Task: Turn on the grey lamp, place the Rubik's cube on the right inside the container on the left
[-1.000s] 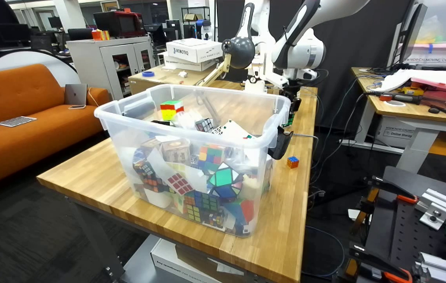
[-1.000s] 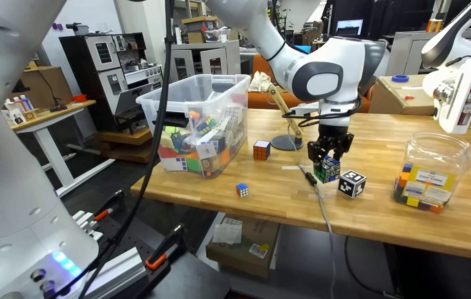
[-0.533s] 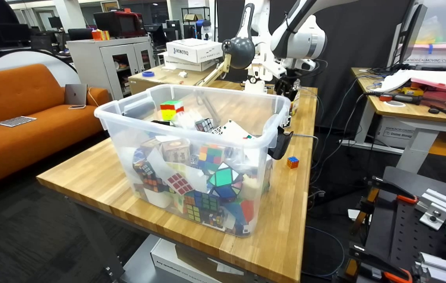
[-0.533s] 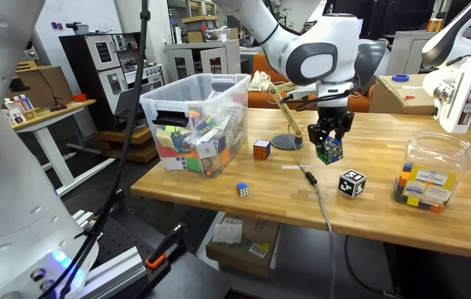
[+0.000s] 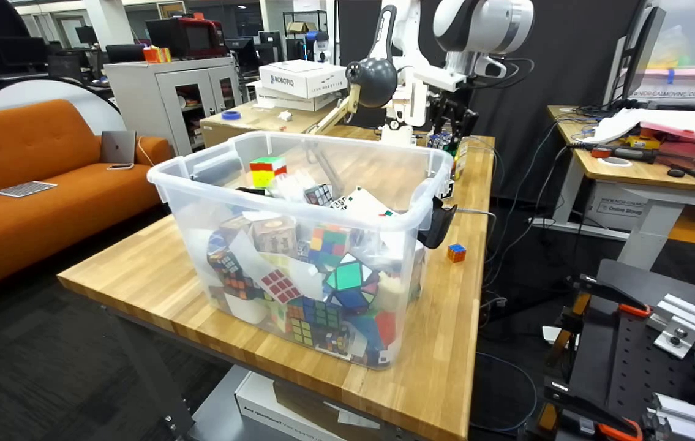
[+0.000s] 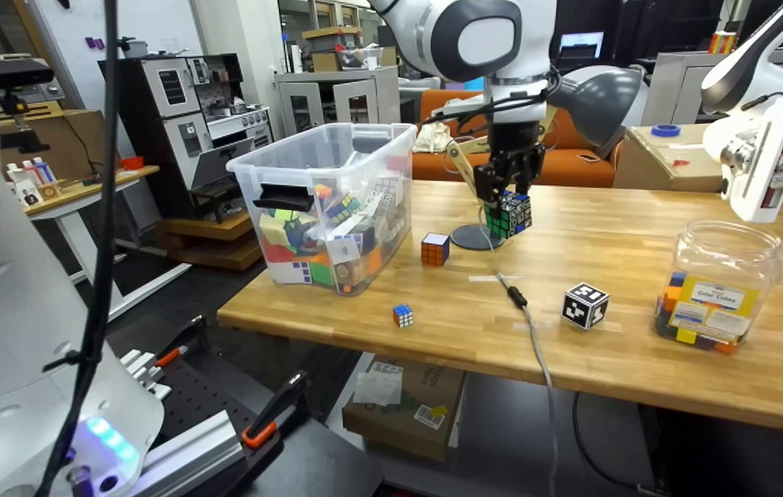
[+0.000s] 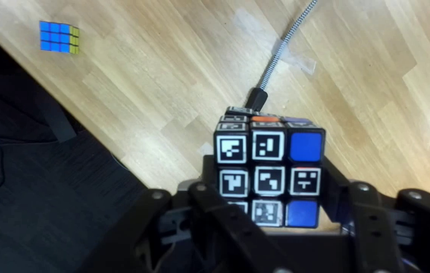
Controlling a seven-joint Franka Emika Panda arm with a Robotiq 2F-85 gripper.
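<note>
- Black pincer (image 6: pixel 510 197) grips black-edged Rubik's cube (image 7: pixel 269 180), green, blue and marker-tiled, above wooden table (image 6: pixel 460 338); pick-up done.
- See-through rectangular plastic tub (image 6: pixel 363 169): cube's nine o'clock in an exterior view; placing remains.
- Grey dome-shaded lamp (image 6: pixel 598 103), one o'clock: lit or not, cannot tell.

"Color Cubes" read on jar label (image 6: pixel 717 302). "ROBOTIQ" printed on white box (image 5: pixel 303 78). "Any questions?" seen on pale carton (image 5: pixel 286 409) below counter (image 5: pixel 439 367). "NOR-CALMOVING" noted on upper box (image 5: pixel 659 92); "Online Storage" on lower box (image 5: pixel 619 201) under desk (image 5: pixel 635 175).
</note>
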